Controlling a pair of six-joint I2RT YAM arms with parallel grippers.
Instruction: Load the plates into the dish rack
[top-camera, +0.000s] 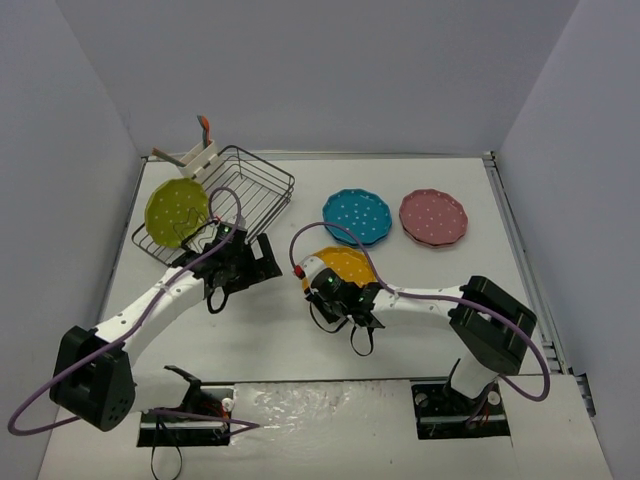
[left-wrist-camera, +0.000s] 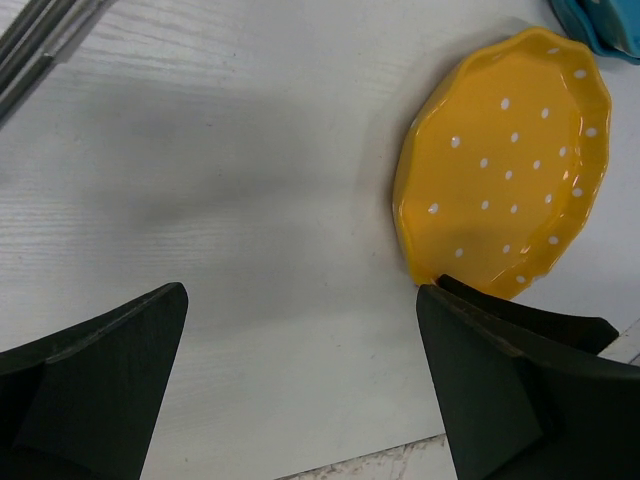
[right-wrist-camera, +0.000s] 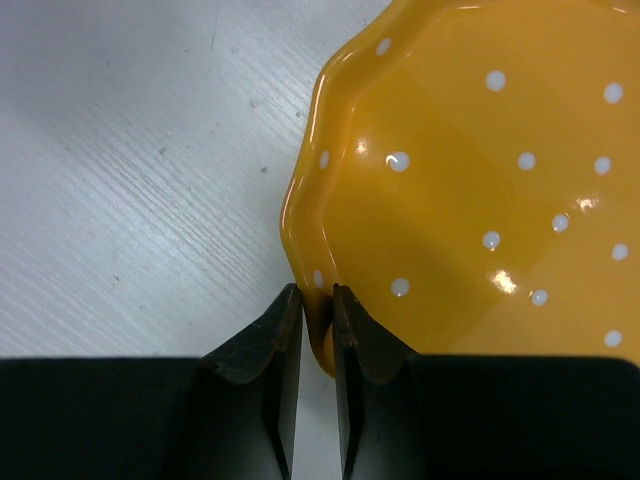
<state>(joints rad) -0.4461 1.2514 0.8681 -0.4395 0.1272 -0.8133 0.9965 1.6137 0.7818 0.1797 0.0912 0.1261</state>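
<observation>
An orange-yellow dotted plate (top-camera: 347, 266) is at mid table. My right gripper (top-camera: 322, 275) is shut on its near-left rim. In the right wrist view the fingertips (right-wrist-camera: 317, 295) pinch the scalloped rim of the plate (right-wrist-camera: 480, 180). I cannot tell whether the plate is off the table. My left gripper (top-camera: 262, 262) is open and empty just left of this plate (left-wrist-camera: 510, 160), with bare table between its fingers (left-wrist-camera: 302, 300). A yellow-green plate (top-camera: 177, 210) stands at the left end of the dish rack (top-camera: 262, 185). A teal plate (top-camera: 357, 215) and a pink plate (top-camera: 433, 216) lie flat at the back right.
A white caddy (top-camera: 190, 158) with an orange-handled utensil sits at the rack's far left corner. Rack wires (left-wrist-camera: 40, 40) and the teal plate's edge (left-wrist-camera: 605, 25) show in the left wrist view. Grey walls enclose the table on three sides.
</observation>
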